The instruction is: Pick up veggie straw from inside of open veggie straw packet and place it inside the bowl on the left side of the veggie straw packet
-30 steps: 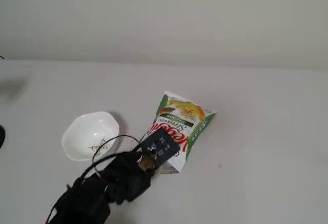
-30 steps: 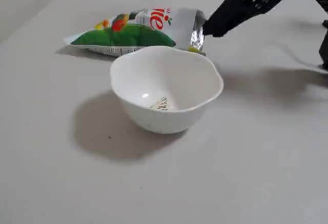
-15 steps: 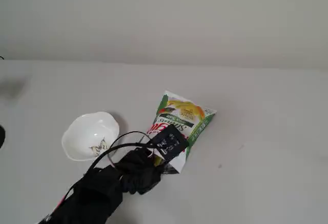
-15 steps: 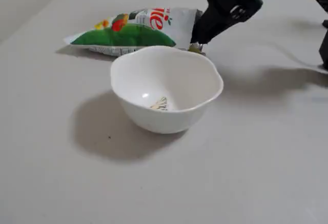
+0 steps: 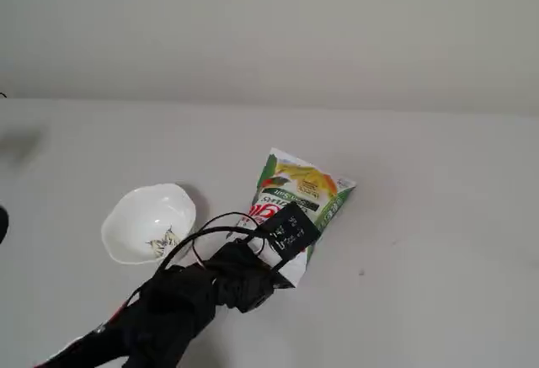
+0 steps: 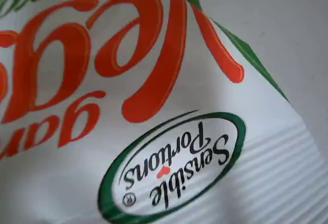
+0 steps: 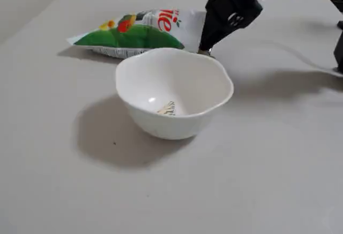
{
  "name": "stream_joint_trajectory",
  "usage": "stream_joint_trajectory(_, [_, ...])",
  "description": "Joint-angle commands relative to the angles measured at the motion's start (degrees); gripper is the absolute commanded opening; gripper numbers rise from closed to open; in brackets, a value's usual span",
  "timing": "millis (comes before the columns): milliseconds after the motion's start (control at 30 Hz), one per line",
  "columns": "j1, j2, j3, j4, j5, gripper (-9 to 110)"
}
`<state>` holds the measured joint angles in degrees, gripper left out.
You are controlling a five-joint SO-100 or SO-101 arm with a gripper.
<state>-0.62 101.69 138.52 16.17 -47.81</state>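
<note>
Veggie straw packet [image 5: 296, 204] on table, fingers [image 7: 204, 47] at its open end, grip state unclear

A pale table [image 7: 278, 153] carries the bowl [image 7: 174, 92] and veggie straw packet [image 7: 139, 30].

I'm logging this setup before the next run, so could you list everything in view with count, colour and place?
veggie straw packet: one, white and green with red lettering, lying flat on the table to the right of the bowl in a fixed view; it fills the wrist view.
bowl: one, white with a wavy rim and a small dark mark inside, no straw in it, beside the packet.
table: one, pale grey, under everything.
veggie straw: none clearly visible.
arm: one, black with looped cables, reaching from the lower left in a fixed view.
gripper: one, black, at the packet's open end; the fingers are hidden.
</note>
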Motion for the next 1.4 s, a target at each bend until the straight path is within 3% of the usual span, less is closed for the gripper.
stream_joint_trajectory(0, [0.4,-0.4,-4.1,-1.2,-0.6,13])
stream_joint_trajectory(233, [0.3,-2.6,-5.2,-1.4,-1.2,12])
stream_joint_trajectory(467, [0.2,-3.2,-5.8,-0.8,-1.8,0])
stream_joint_trajectory(733, [0.5,-1.3,-6.9,2.9,-1.8,0])
stream_joint_trajectory(1367, [-2.0,23.6,-6.1,35.7,-2.0,0])
